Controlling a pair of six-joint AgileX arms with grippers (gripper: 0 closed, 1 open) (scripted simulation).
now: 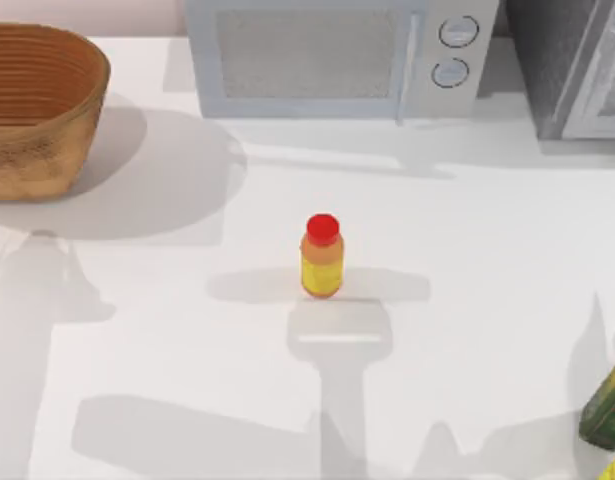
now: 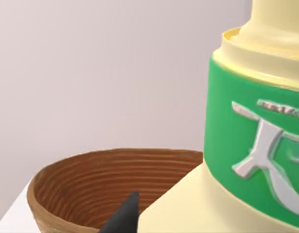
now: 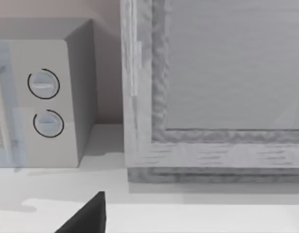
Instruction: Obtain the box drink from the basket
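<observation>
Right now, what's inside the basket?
The inside of the basket shows bare ribbed wall. The box drink is right up close in the left wrist view and covers the rest, so the bottom stays hidden.

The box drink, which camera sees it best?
The left wrist view: the box drink looms close, green print and pale neck clear, above the basket. The top view has the basket but no drink.

A white desk (image 1: 487, 260) carries the woven basket (image 1: 37, 110) at its far left corner, a microwave (image 1: 337, 55) along the back edge, a red-capped yellow bottle (image 1: 322, 257) standing upright near the middle, and a dark green carton (image 1: 607, 405) at the near right edge.
</observation>
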